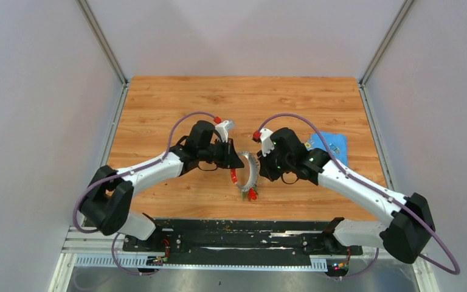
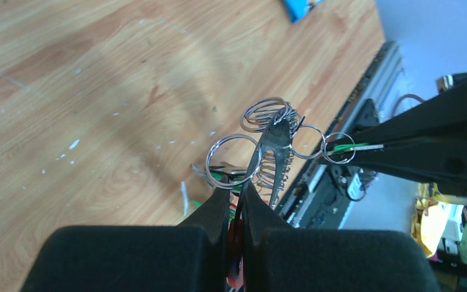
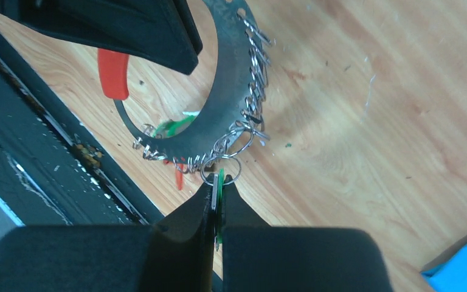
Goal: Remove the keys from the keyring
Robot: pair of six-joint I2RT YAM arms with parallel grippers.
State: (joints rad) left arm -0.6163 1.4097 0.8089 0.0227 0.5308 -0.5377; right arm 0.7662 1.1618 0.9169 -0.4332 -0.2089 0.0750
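Note:
The keyring (image 3: 222, 91) is a curved dark metal band with a red clip piece (image 3: 114, 73) and several small silvery rings along its edge. It hangs above the table between both grippers (image 1: 250, 173). My left gripper (image 2: 238, 190) is shut on the band, with the red piece showing between its jaws. My right gripper (image 3: 217, 185) is shut on a green-headed key (image 3: 220, 180), whose small ring (image 3: 221, 170) is still linked to the band. More keys hang below: a green one (image 3: 173, 126) and a red one (image 1: 252, 194).
A blue cloth (image 1: 330, 146) lies on the wooden table behind the right arm. The black base rail (image 1: 237, 234) runs along the near edge just below the keyring. Grey walls enclose the table at left, right and back.

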